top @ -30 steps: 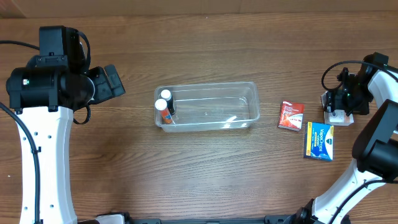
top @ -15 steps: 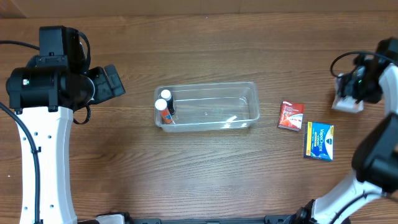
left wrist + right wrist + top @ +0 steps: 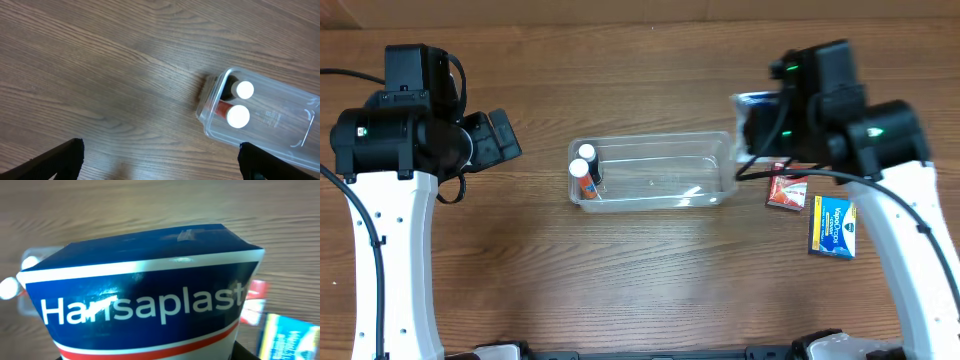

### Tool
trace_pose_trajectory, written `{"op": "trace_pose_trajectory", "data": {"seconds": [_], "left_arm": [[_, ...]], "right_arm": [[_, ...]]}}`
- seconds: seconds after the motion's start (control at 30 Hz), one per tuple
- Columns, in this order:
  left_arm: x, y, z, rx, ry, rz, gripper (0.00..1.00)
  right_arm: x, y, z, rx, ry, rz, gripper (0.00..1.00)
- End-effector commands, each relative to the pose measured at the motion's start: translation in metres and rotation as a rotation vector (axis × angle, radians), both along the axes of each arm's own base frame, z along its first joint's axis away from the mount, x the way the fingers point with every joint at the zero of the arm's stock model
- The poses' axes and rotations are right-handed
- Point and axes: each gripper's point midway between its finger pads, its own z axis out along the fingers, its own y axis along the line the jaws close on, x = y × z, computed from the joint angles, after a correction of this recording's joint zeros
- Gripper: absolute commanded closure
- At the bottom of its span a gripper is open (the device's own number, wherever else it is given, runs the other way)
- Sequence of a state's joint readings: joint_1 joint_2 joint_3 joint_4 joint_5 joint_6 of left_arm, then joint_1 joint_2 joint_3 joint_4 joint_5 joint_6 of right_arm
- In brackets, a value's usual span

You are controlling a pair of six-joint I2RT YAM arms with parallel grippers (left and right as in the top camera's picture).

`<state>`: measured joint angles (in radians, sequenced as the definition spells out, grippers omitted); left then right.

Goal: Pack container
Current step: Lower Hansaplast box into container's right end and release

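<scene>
The clear container (image 3: 660,185) lies in the middle of the table and holds two white-capped bottles (image 3: 582,168) at its left end. My right gripper (image 3: 760,125) is shut on a white-and-blue Hansaplast plaster box (image 3: 752,101) and holds it in the air just beyond the container's right end. The box (image 3: 145,295) fills the right wrist view and hides the fingers. My left gripper (image 3: 505,135) is open and empty, left of the container. In the left wrist view the fingers (image 3: 160,162) are wide apart, with the container (image 3: 272,122) and bottles (image 3: 239,115) at the right.
A red packet (image 3: 787,186) and a blue-and-yellow box (image 3: 833,226) lie on the table right of the container, under and beside my right arm. Both show blurred at the right edge of the right wrist view (image 3: 287,335).
My right arm has carried the plaster box from the far right edge of the table leftward and up, to the container's right end. The left arm has not moved.
</scene>
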<state>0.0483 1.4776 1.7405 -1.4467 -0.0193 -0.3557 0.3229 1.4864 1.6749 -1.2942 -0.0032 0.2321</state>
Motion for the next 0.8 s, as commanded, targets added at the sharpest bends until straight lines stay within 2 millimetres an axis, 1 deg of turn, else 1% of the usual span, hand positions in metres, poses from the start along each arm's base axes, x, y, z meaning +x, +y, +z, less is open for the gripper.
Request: {"op": "trace_pose_trajectory", "data": {"seconds": [0.0, 0.03, 0.07, 0.13, 0.17, 0.2, 0.23, 0.33, 0.37, 0.43, 0.5, 0.53, 0.6, 0.63, 0.7, 0.73, 0.77], "left_arm": [[-0.002, 0.002, -0.003, 0.015, 0.016, -0.018, 0.00], [-0.002, 0.002, -0.003, 0.014, 0.016, -0.019, 0.00], [-0.002, 0.002, -0.003, 0.014, 0.017, -0.018, 0.00], [-0.002, 0.002, -0.003, 0.014, 0.018, -0.018, 0.00], [-0.002, 0.002, -0.003, 0.014, 0.019, -0.019, 0.00], [-0.003, 0.002, -0.004, 0.014, 0.022, -0.018, 0.00], [-0.003, 0.002, -0.004, 0.014, 0.024, -0.018, 0.00], [-0.004, 0.002, -0.004, 0.015, 0.025, -0.019, 0.00], [-0.004, 0.002, -0.004, 0.015, 0.025, -0.019, 0.00], [-0.004, 0.002, -0.004, 0.015, 0.025, -0.019, 0.00], [-0.004, 0.002, -0.004, 0.014, 0.027, -0.019, 0.00], [-0.004, 0.002, -0.004, 0.014, 0.027, -0.019, 0.00], [-0.004, 0.002, -0.004, 0.014, 0.027, -0.019, 0.00], [-0.004, 0.002, -0.004, 0.014, 0.028, -0.019, 0.00], [-0.005, 0.002, -0.004, 0.014, 0.030, -0.019, 0.00], [-0.005, 0.002, -0.004, 0.014, 0.030, -0.019, 0.00], [-0.005, 0.002, -0.004, 0.014, 0.030, -0.019, 0.00]], "right_arm": [[0.002, 0.036, -0.016, 0.026, 0.051, 0.012, 0.53], [0.003, 0.045, -0.029, 0.012, 0.083, 0.032, 0.53], [0.004, 0.050, -0.040, -0.001, 0.113, 0.041, 0.53], [0.013, 0.057, -0.070, -0.021, 0.191, 0.011, 0.53], [0.016, 0.058, -0.082, -0.031, 0.217, 0.005, 0.52], [0.020, 0.060, -0.099, -0.049, 0.255, 0.004, 0.52], [0.021, 0.061, -0.106, -0.057, 0.270, 0.003, 0.53], [0.026, 0.063, -0.146, -0.099, 0.358, 0.000, 0.52], [0.026, 0.063, -0.151, -0.106, 0.370, -0.001, 0.52], [0.029, 0.060, -0.172, -0.121, 0.407, -0.012, 0.52], [0.032, 0.056, -0.188, -0.129, 0.429, -0.025, 0.51], [0.034, 0.053, -0.196, -0.132, 0.441, -0.033, 0.47], [0.039, 0.049, -0.202, -0.133, 0.442, -0.045, 0.47], [0.042, 0.044, -0.202, -0.152, 0.431, -0.058, 0.46], [0.044, 0.039, -0.202, -0.168, 0.424, -0.069, 0.46], [0.043, 0.037, -0.202, -0.169, 0.430, -0.072, 0.36], [0.042, 0.037, -0.202, -0.169, 0.431, -0.071, 0.28]]}}
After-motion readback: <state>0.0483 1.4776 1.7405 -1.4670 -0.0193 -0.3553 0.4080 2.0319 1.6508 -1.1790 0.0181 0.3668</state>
